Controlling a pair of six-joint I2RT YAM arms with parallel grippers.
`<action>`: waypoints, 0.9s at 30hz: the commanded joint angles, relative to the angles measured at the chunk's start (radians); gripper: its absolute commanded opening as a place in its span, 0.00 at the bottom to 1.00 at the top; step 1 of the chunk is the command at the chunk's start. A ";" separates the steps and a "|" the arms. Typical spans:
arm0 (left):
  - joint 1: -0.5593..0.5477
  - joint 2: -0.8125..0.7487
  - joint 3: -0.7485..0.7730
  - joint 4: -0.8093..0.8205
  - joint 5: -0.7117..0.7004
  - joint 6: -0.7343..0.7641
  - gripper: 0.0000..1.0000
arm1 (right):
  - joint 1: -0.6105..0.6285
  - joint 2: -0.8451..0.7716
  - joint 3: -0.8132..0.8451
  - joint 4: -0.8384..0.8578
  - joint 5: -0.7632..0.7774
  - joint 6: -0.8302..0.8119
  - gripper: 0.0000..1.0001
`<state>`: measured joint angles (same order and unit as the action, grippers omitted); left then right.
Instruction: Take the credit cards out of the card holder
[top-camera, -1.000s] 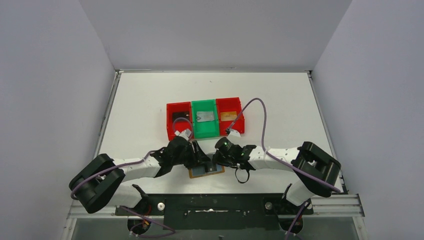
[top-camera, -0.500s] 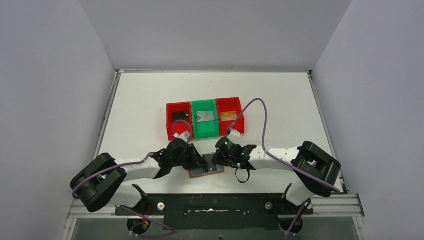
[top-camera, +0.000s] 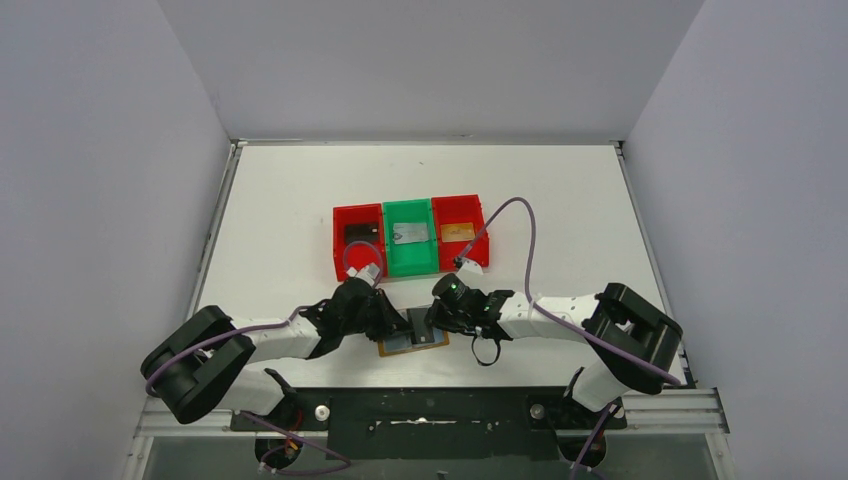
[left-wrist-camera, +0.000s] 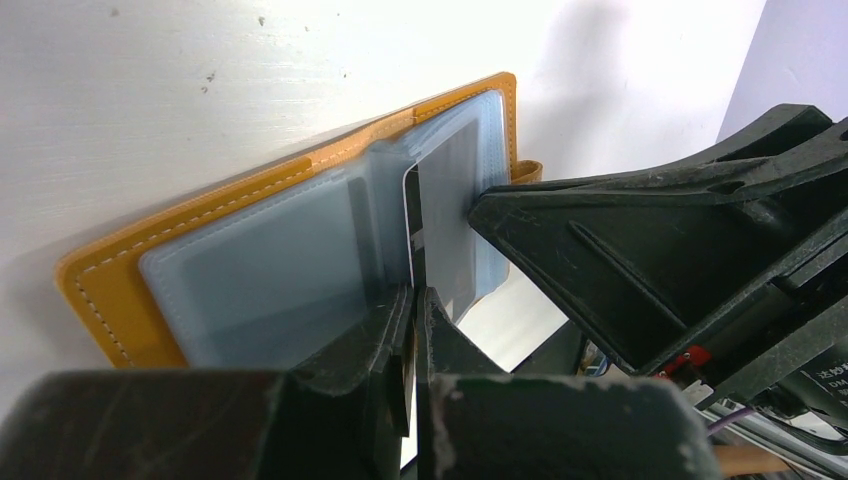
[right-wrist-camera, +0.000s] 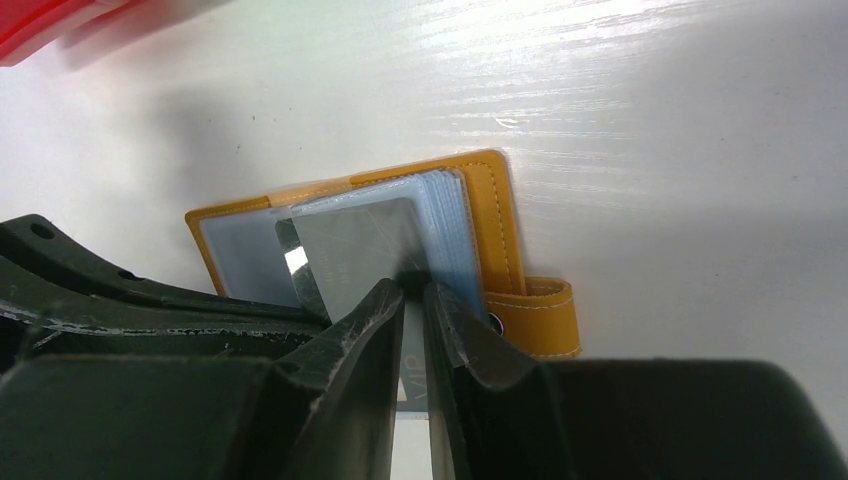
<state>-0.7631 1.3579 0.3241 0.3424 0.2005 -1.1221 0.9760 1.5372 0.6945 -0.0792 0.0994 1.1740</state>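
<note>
1. The card holder (top-camera: 408, 346) lies open and flat on the bench (top-camera: 560, 220), at its near edge between the 2 arms. Its tan cover is underneath and its pale blue-grey sleeves (left-wrist-camera: 270, 270) face up.
2. 1 grey card (left-wrist-camera: 450, 220) lies nearly flat, face up, over the open sleeves, in the middle of the holder.
3. The left pincer (left-wrist-camera: 414, 298) is pressed together on the near edge of this card. The card's thin white rim shows between the 2 fingers.
4. The right pincer (right-wrist-camera: 413, 290) comes from the opposite side with its fingers almost together, pinching the card's edge next to the stacked sleeves. I cannot tell whether a sleeve wraps that edge.
5. The 2 pincers almost meet over the holder, with the card between them.
6. The holder's snap tab (right-wrist-camera: 545, 315) lies unfastened on the bench, sticking out past the cover's edge.
7. Farther back on the bench, 3 bins stand touching in a row.
8. The left red bin (top-camera: 340, 248) holds a black card (top-camera: 358, 233).
9. The green bin (top-camera: 411, 268) holds a silver card (top-camera: 410, 235).
10. The right red bin (top-camera: 462, 256) holds an orange-brown card (top-camera: 457, 232).
11. All 3 binned cards lie flat, well apart from the holder.
</note>
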 joint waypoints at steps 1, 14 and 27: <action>0.001 -0.003 -0.002 0.054 0.011 0.003 0.00 | -0.004 0.015 -0.022 -0.044 0.026 0.004 0.17; 0.001 -0.018 -0.005 0.061 0.012 0.007 0.16 | -0.005 0.020 -0.022 -0.038 0.023 0.008 0.18; 0.001 -0.004 -0.029 0.087 0.012 -0.016 0.00 | -0.010 0.003 -0.033 -0.036 0.026 0.008 0.18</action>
<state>-0.7631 1.3613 0.3050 0.3729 0.2058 -1.1343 0.9752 1.5368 0.6891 -0.0692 0.0994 1.1877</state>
